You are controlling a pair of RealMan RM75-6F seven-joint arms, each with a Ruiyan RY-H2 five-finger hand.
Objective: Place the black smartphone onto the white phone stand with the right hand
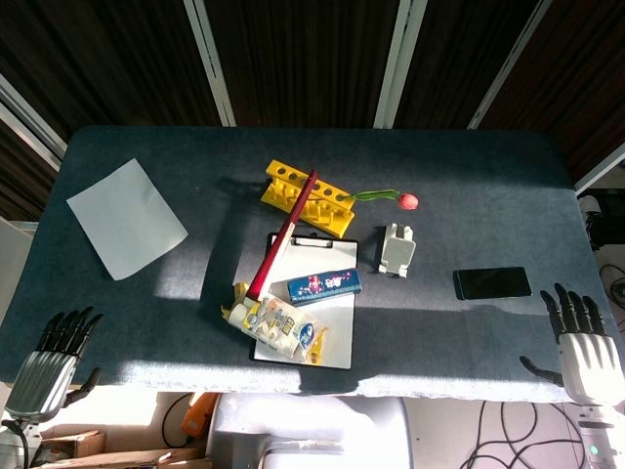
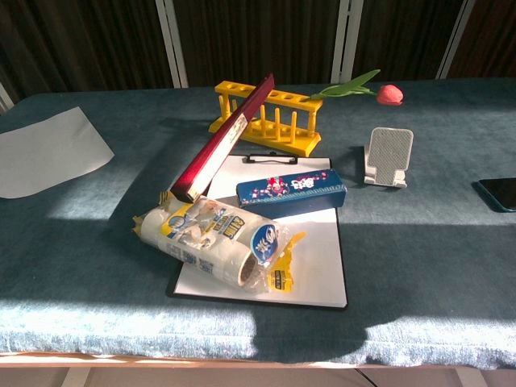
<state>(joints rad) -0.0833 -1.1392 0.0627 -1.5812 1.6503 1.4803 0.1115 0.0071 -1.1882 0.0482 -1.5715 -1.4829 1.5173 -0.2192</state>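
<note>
Black smartphone (image 1: 492, 282) near right edge, right hand (image 1: 582, 342) apart

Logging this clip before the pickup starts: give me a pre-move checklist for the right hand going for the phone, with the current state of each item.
1. Right hand empty, fingers apart: ok.
2. Black smartphone lying flat on the table, nothing on it: ok.
3. White phone stand upright and unoccupied: ok.
4. Path from phone to stand free of objects: ok.
5. Left hand away at the near left corner, empty: ok.
6. Tulip near the stand, apart from it: ok.
</note>
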